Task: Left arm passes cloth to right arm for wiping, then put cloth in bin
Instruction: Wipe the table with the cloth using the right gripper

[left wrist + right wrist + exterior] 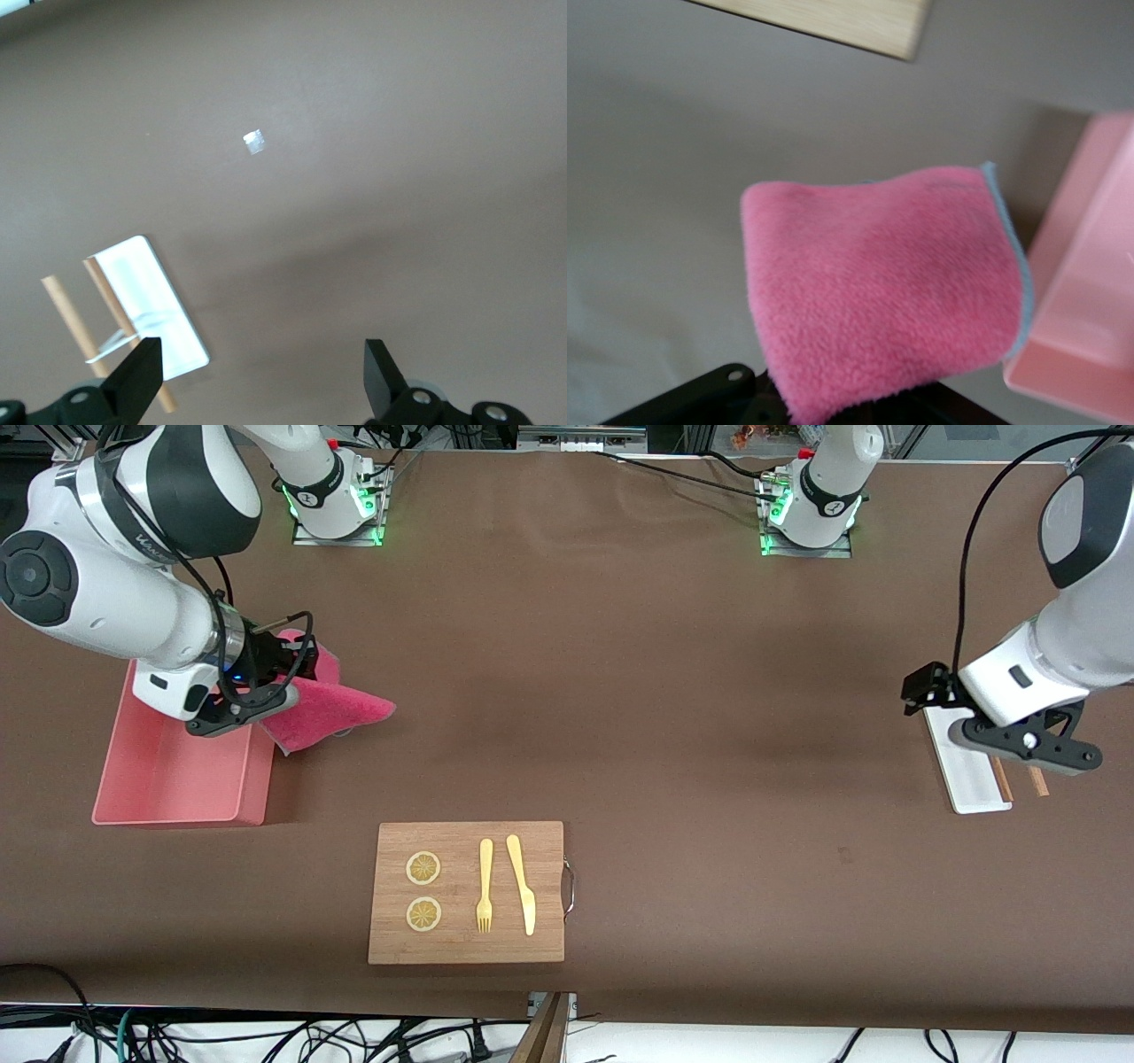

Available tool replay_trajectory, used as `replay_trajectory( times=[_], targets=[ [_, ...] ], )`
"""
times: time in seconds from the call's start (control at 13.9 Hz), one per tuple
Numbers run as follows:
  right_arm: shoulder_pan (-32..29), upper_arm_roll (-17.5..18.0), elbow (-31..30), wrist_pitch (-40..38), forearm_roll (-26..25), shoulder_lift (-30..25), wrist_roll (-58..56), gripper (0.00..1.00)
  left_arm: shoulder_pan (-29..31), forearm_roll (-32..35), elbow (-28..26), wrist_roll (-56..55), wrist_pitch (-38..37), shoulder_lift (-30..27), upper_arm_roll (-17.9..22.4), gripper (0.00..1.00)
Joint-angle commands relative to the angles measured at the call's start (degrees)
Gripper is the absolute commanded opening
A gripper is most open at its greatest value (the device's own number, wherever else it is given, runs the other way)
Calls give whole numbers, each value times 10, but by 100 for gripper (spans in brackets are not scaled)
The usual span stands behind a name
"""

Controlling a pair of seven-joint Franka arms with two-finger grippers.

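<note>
1. Step in hand, by judgement: the cloth is to go into the bin. The right gripper carries it in the air over the bin's wall that faces the middle of the table, so most of the fabric hangs outside the bin, above the table.
2. To do it well: bring the gripper over the bin's floor before letting go, low enough that the drooping corner clears the wall and falls inside rather than draping over the rim.
3. Right gripper: pinched on one edge of the cloth; the right wrist view shows the fabric spreading out from the fingers, the bin beside it.
4. Left gripper: waits over the white tray at its own end of the table, fingers spread apart, holding nothing.
5. The board, with cutlery and two slices, is well apart from both grippers.
</note>
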Motion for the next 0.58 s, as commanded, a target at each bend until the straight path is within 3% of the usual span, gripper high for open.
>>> replay_trajectory(
  times=[0.0,0.22,0.36,0.5],
  targets=[
    [-12,11,-69,18,-32,-52,60,0,-35,-6,-57,75,28,-40,55,100],
    [-29,10,-106,60,-34,-51,64,0,-35,-6,-31,75,17,-25,55,100],
    [-42,8,-122,110,-36,-22,98,0,-45,-9,-18,78,-24,-17,54,100],
    [-49,8,-121,143,-49,19,104,0,-52,-3,68,60,-70,26,53,100]
  ],
)
